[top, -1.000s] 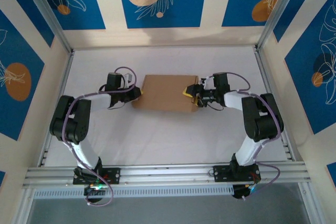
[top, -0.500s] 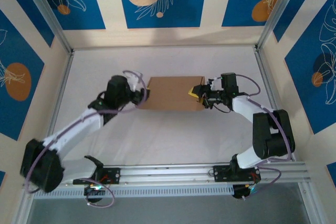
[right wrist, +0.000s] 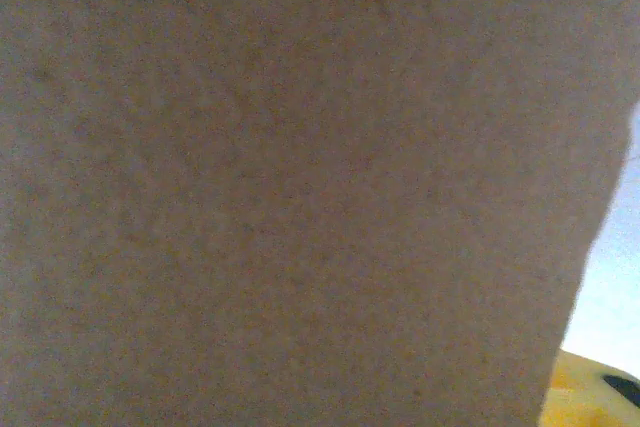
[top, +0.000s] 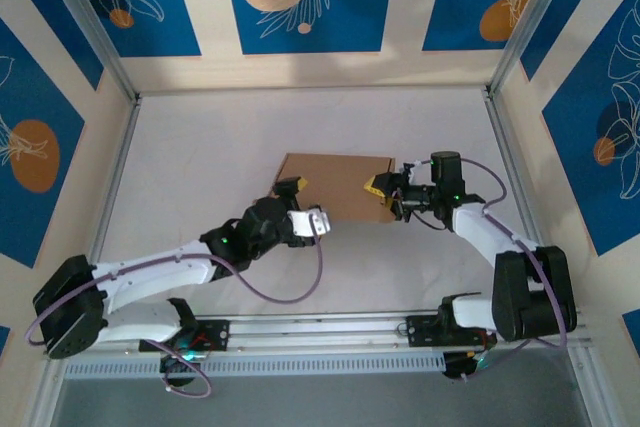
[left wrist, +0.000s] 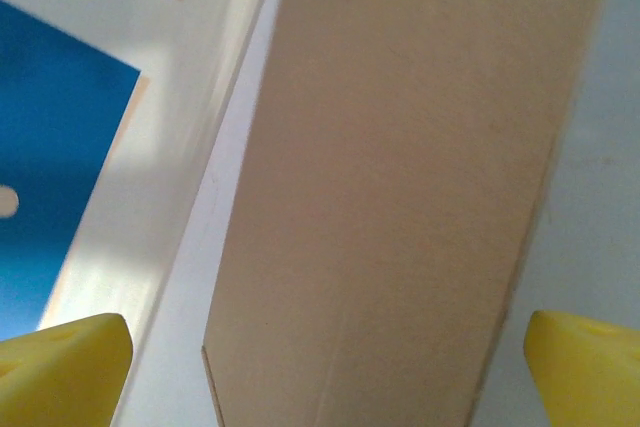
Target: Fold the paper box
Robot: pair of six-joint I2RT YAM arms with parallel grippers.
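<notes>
The paper box (top: 335,185) is a closed, shallow brown cardboard box held up above mid-table by my right gripper. My left gripper (top: 304,204) is at its near-left corner, open wide. In the left wrist view its yellow fingertips (left wrist: 62,367) stand apart at the bottom corners with the paper box (left wrist: 400,197) running away between them, untouched. My right gripper (top: 385,192) is at the box's right end, one yellow finger (top: 377,185) lying on the top face, shut on that edge. The right wrist view looks close onto the brown cardboard (right wrist: 300,177), with a yellow finger (right wrist: 590,392) at the bottom right.
The white table (top: 220,127) is enclosed by low walls and metal posts (top: 100,57) at left, back and right. The left arm (top: 150,277) stretches across the near-left table. A metal rail (top: 320,329) runs along the near edge.
My left gripper has opened and let go of the box's left end, rising and swinging nearer. The box and my right gripper have shifted slightly right and nearer.
</notes>
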